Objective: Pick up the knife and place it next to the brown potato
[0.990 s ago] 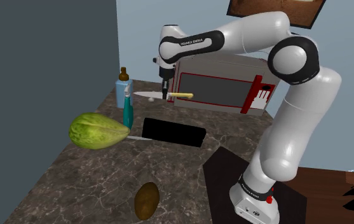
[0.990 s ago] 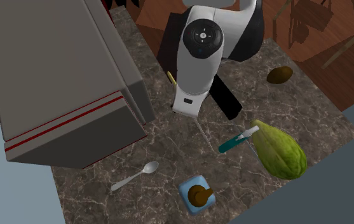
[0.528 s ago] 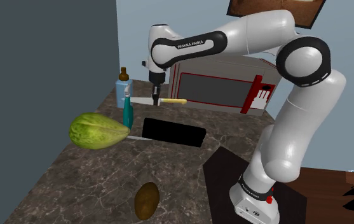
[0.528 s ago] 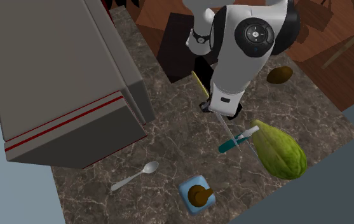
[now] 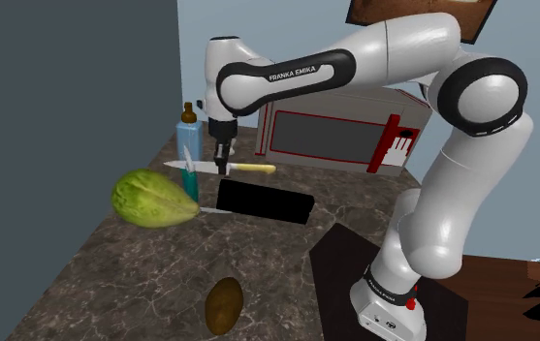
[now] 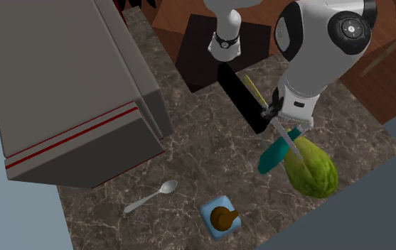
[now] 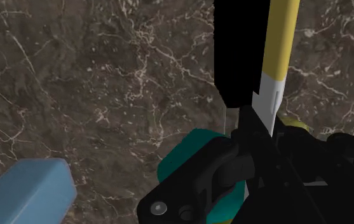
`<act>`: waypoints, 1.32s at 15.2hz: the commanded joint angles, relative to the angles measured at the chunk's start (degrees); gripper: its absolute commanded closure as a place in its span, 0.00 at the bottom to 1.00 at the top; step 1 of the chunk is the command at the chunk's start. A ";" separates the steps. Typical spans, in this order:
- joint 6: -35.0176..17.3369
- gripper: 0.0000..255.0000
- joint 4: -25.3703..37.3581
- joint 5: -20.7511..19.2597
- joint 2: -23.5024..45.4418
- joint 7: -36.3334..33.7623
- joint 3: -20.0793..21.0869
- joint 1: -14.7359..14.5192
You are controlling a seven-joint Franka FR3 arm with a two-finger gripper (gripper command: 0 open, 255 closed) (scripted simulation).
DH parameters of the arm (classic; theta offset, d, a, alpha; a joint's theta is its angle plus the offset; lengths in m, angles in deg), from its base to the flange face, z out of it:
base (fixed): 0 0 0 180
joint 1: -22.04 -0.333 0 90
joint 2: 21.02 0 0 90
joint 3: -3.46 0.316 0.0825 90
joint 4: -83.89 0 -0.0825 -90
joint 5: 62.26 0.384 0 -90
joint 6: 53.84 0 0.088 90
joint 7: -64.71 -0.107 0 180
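Knife [image 5: 256, 169] is up in the air above the counter [image 5: 142, 281]. The claw [image 5: 223, 165] is squeezed tight on it, close to where the yellow handle meets the blade. In the shoulder view the blade points to 9 o'clock and the handle to 3 o'clock.

Right by the claw, at 7 o'clock, stands a teal bottle [image 5: 193, 181]. Its top looks very near the blade, and I cannot tell if they touch. If the claw swings the knife low, the blade could knock the bottle over or poke the green fruit [image 5: 151, 199] just past it at 8 o'clock.

A black block [image 5: 263, 201] lies at 5 o'clock from the claw. The potato [image 5: 223, 304] sits farther off at 6 o'clock, well apart from the knife. Going there too low could bump the block.

The claw holds the knife at one small spot, so a fast turn might make it tip or slip out. The potato is round, so a bump when the knife is set down could roll it away.
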 commanded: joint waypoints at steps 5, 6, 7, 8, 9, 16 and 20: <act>0.18 1.00 2.58 0.13 2.44 -8.62 4.33 -4.26; 0.31 1.00 3.23 0.10 2.97 -9.96 4.99 -4.93; 0.46 1.00 3.94 0.06 3.55 -11.29 5.63 -5.61; 0.62 1.00 4.73 -0.01 4.18 -12.61 6.25 -6.29; 0.80 1.00 5.58 -0.09 4.86 -13.94 6.87 -6.98; 2.72 1.00 13.61 -1.28 11.10 -23.06 10.72 -12.00; 4.50 1.00 19.99 -2.45 15.85 -28.05 12.44 -15.19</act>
